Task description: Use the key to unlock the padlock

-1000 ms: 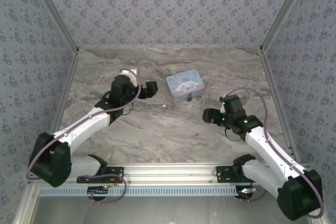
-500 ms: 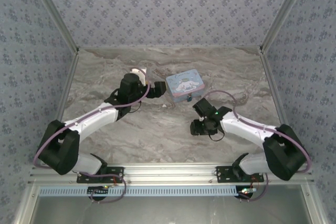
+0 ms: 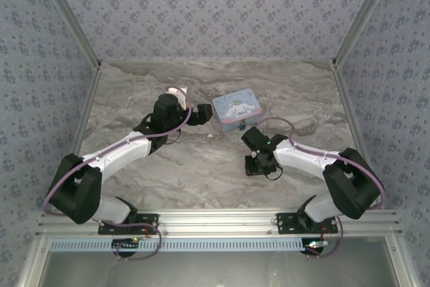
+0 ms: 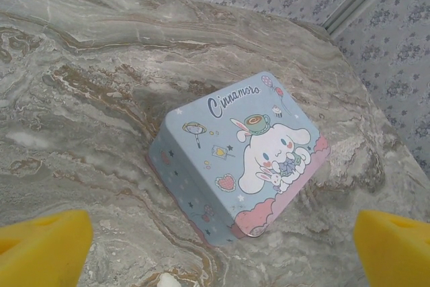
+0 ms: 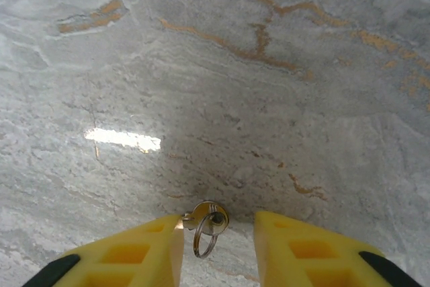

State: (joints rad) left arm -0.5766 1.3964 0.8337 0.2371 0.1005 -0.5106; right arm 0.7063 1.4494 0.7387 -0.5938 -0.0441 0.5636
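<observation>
The key [image 5: 209,216] is a small brass-coloured piece on a thin split ring, lying on the marble table. My right gripper [image 5: 216,232] points down over it, open, with the key between its yellow fingers; the key's tip touches the left finger [image 5: 151,247] and a gap remains on the other side. In the top view that gripper [image 3: 258,164] sits in front of the tin. A tiny blue-teal speck, the padlock [image 3: 240,126], lies at the tin's near edge. My left gripper [image 3: 205,113] is wide open just left of the tin, its fingers [image 4: 44,247] empty.
The pale blue cartoon tin [image 4: 242,152] rests on the marble table [image 3: 201,173], right of centre toward the back. A small white bit [image 3: 210,136] lies near its left front corner. Patterned walls close in the back and sides, a metal rail runs along the front.
My right arm swung left and came down over the key, and its jaws narrowed around it. My left gripper moved right to the tin, then stayed still and open.
</observation>
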